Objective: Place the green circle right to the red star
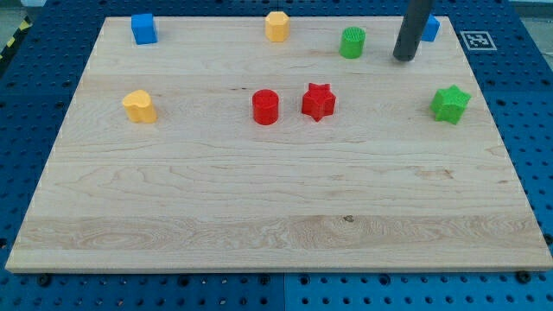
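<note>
The green circle (352,42) stands near the view's top, right of centre. The red star (318,101) lies near the board's middle, below and a little left of the green circle. My tip (403,57) rests on the board just to the right of the green circle, a short gap apart from it, and well above and to the right of the red star.
A red cylinder (266,107) stands just left of the red star. A green star (450,104) lies at the right. A blue block (429,28) sits behind the rod. A yellow hexagon (276,26), a blue cube (143,28) and a yellow heart (139,106) lie further left. The wooden board (259,207) rests on a blue pegboard.
</note>
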